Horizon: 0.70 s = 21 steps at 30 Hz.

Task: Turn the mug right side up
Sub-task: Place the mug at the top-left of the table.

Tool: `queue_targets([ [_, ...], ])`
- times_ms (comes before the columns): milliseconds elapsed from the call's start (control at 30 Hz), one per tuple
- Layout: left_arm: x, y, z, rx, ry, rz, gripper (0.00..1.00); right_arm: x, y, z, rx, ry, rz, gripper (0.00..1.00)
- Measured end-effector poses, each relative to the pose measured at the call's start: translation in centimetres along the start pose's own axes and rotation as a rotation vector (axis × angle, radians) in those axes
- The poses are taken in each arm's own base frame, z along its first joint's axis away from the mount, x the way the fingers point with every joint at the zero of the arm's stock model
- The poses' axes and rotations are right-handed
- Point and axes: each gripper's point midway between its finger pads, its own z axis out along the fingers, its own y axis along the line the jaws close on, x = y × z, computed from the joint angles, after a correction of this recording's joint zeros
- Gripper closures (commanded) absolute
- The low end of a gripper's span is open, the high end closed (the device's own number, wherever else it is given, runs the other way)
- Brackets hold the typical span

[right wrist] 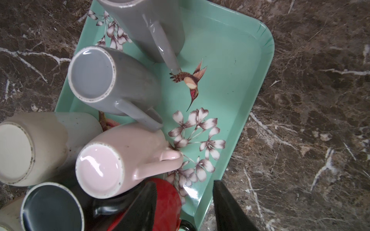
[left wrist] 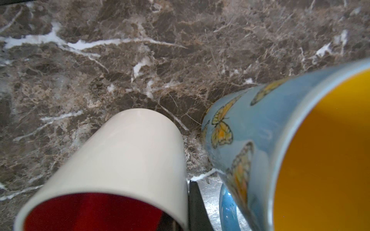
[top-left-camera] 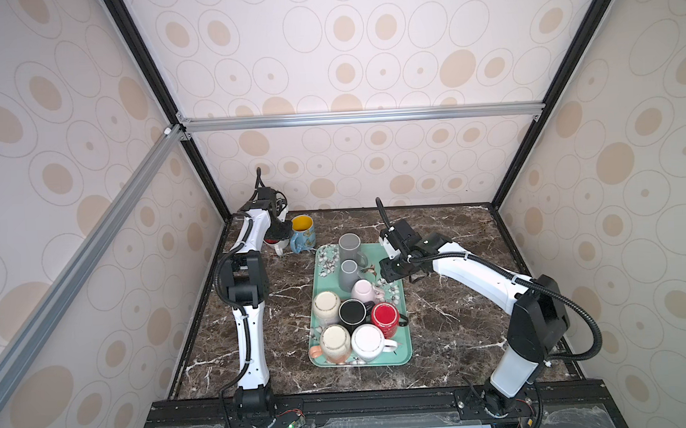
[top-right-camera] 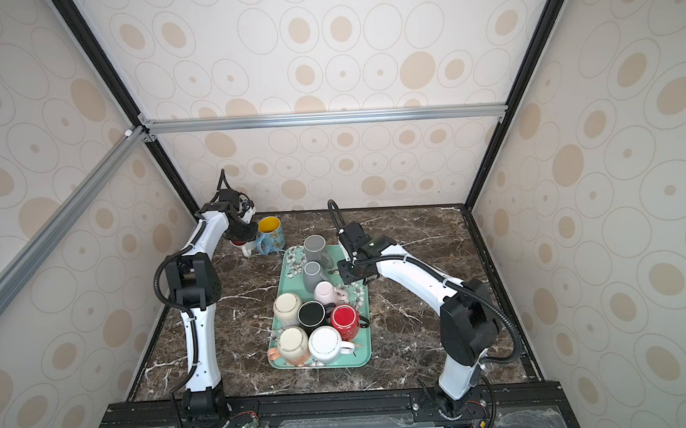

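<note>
**Mouth up at the far left**

The left gripper (top-left-camera: 276, 237) pinched the rim of the white mug (left wrist: 130, 152), mouth up, just beside the blue butterfly mug (top-left-camera: 303, 233). The right gripper (right wrist: 184, 185) hung, jaws apart, over the tray (right wrist: 267, 46) edge.

**Patterned booth over a marble top**

Walls (top-left-camera: 366, 55) papered cream with beige ovals and thin rings close in three sides. They are framed by black posts (top-left-camera: 140, 57) and a silver rail (top-left-camera: 361, 117). A dark brown marble tabletop (right wrist: 310, 100), veined white, spreads below and beyond the right gripper's fingers (right wrist: 226, 208). The light is soft and even.
</note>
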Motion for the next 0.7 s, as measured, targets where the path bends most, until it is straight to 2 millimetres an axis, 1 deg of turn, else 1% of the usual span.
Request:
queue_targets([
  [100,0.00,0.01,-0.01,-0.001,0.000,0.002,0.74,-0.11,0.04,0.18,0.000,0.002,-0.001,0.50],
  [167,-0.20,0.02,-0.08,-0.001,-0.007,0.008,0.69,-0.22,0.07,0.11,-0.001,-0.001,-0.001,0.50],
  [300,-0.62,0.05,-0.33,0.000,-0.021,0.012,0.66,-0.54,0.17,-0.08,-0.004,-0.010,-0.001,0.50],
  [700,-0.62,0.15,-0.44,0.002,-0.022,0.009,0.58,-0.50,0.22,-0.08,-0.007,-0.008,0.001,0.50],
])
